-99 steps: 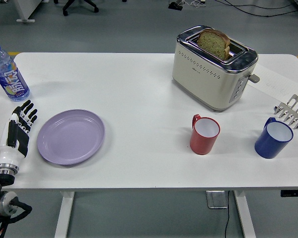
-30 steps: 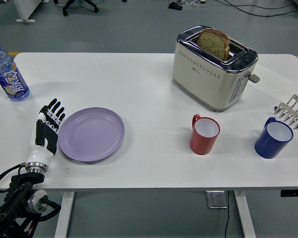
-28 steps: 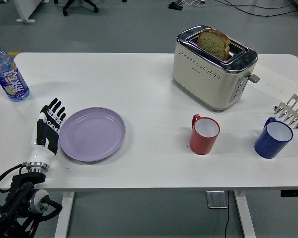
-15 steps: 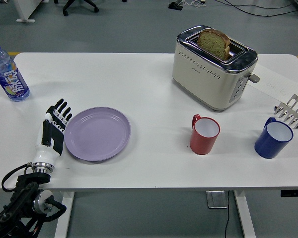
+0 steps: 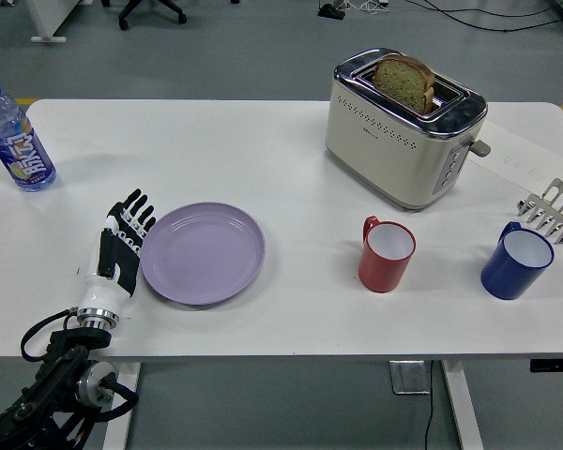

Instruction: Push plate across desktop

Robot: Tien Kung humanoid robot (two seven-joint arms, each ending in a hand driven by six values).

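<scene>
On the white table (image 5: 263, 319) sit one toaster (image 5: 403, 131) toward the far right, one round purple plate (image 5: 203, 253) near the front edge left of centre, and one bottle (image 5: 16, 139) at the far left corner. Two mugs, red (image 5: 387, 253) and blue (image 5: 516, 262), stand right of the plate. The left hand (image 5: 120, 251), fingers straight and holding nothing, lies edge-on against the plate's left rim, so the plate lies directly to its right; no right hand shows.

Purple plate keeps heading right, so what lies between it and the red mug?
Only bare white table between purple plate and red mug, head view.
</scene>
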